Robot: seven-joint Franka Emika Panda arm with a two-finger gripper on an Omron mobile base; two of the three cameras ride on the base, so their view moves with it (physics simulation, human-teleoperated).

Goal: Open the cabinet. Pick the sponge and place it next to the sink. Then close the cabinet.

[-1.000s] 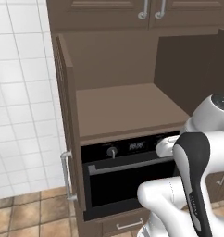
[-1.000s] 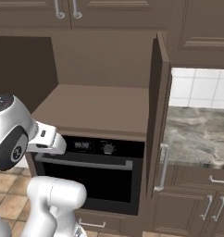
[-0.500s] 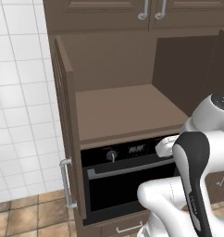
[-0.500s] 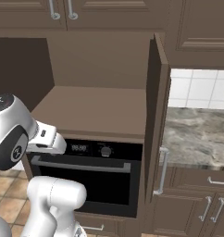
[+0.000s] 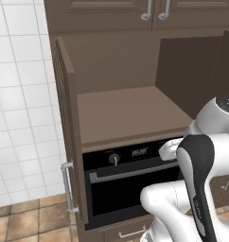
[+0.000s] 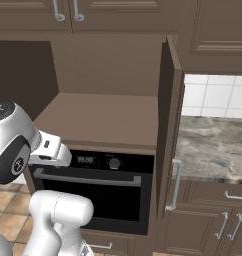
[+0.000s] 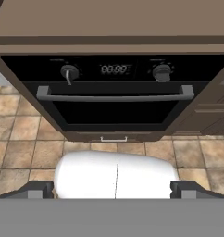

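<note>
Above the black oven (image 6: 93, 190) the cabinet (image 5: 121, 111) stands with both doors swung wide, its shelf looks bare, no sponge seen, and the pincer (image 7: 115, 190) waits wide open holding nothing, pointed at the oven.

Rendered frames were sharp edge to edge, no blur, no lens distortion. Lighting was even and diffuse, moderately bright. Cabinet (image 5: 126, 113) interior sat slightly darker at the back panel. Oven (image 7: 115, 92) glass read flat black, no glare. Shadows were soft and faint.
</note>
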